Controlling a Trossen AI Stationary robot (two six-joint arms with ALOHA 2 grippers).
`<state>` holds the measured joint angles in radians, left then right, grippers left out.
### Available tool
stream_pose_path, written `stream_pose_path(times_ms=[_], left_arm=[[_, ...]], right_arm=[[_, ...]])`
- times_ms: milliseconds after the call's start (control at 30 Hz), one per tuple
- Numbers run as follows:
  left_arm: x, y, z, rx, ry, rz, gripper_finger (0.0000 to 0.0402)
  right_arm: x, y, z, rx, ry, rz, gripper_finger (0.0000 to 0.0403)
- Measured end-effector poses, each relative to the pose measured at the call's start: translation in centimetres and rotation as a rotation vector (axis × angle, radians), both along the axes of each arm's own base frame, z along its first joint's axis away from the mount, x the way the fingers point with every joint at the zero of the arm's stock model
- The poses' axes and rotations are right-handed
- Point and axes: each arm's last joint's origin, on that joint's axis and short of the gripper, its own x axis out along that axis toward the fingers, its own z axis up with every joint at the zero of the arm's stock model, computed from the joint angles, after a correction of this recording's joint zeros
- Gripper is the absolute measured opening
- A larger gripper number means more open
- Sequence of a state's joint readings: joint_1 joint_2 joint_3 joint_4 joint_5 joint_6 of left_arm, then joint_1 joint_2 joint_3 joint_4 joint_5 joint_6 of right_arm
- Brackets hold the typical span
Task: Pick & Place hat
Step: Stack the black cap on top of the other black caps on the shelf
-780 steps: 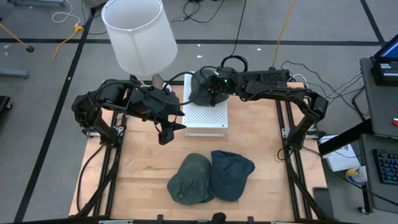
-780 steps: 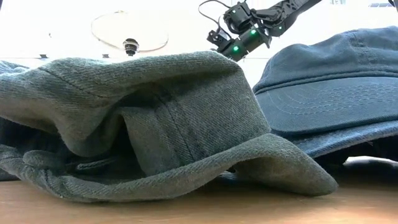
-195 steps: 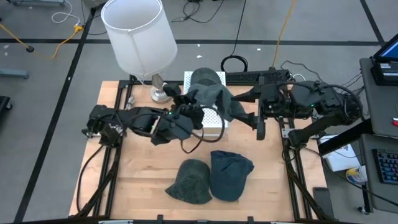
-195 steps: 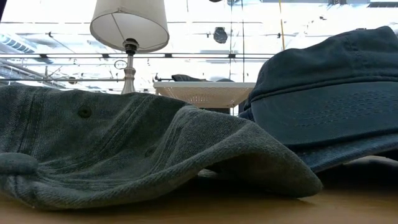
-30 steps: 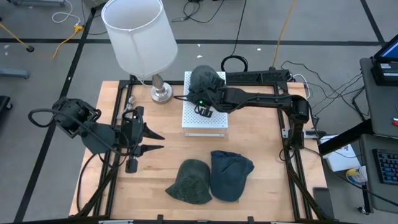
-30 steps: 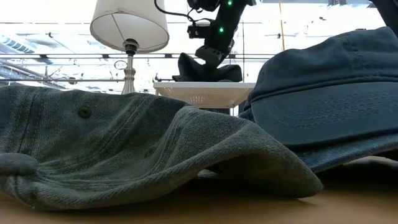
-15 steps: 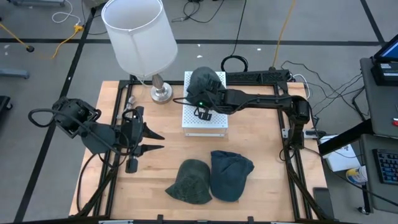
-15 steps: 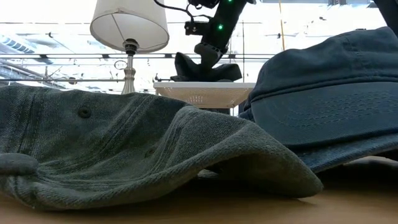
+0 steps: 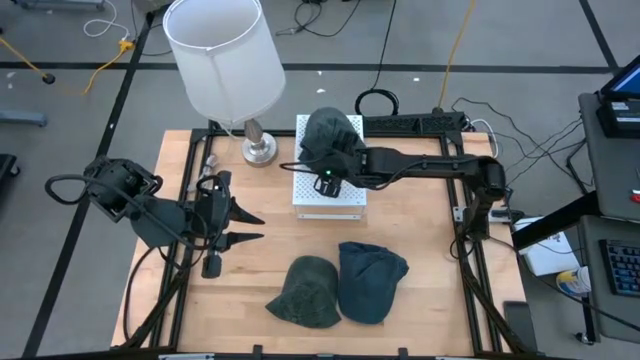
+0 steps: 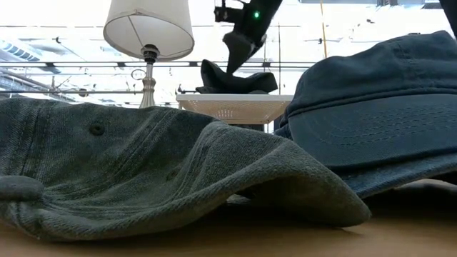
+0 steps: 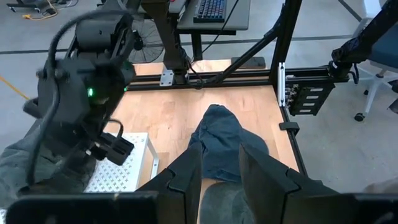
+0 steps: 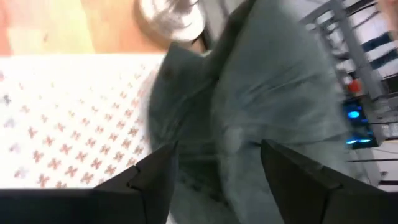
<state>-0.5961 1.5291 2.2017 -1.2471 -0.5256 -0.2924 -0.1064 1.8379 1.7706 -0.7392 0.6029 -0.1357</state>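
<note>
Dark green cloth hat sits on the white perforated box at the worktop's far edge. Right gripper hovers just over it, jaws spread, gripping nothing. Left gripper, jaws spread, idles near the left edge, closer to the two front-edge hats.

Bare counter between white perforated box and two hats at front edge; lamp blocking back-left corner, right arm spanning back.
</note>
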Motion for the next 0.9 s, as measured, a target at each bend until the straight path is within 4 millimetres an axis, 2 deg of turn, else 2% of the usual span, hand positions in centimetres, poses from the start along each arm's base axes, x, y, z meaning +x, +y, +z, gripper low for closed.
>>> stream_pose_path(times_ms=[100,300,433,700,900], left_arm=[[0.0,0.0,0.0,0.001,0.001,0.0,0.0113],[0.0,0.1,-0.1,0.009,0.006,-0.001,0.0113],[0.0,0.1,-0.1,0.009,0.007,0.001,0.0113],[0.1,0.0,-0.2,0.022,0.015,-0.004,0.0113],[0.2,0.4,-0.4,-0.135,0.047,0.066,0.0116]], right_arm=[[-0.7,0.7,1.0,-0.022,-0.009,-0.003,0.0232],[-2.0,2.2,3.5,0.023,-0.143,-0.018,0.0227],[-3.6,3.3,5.7,0.064,-0.25,-0.034,0.0225],[-7.4,7.0,9.6,0.136,-0.394,0.028,0.0227],[-10.1,9.4,11.3,0.211,-0.466,0.064,0.0227]])
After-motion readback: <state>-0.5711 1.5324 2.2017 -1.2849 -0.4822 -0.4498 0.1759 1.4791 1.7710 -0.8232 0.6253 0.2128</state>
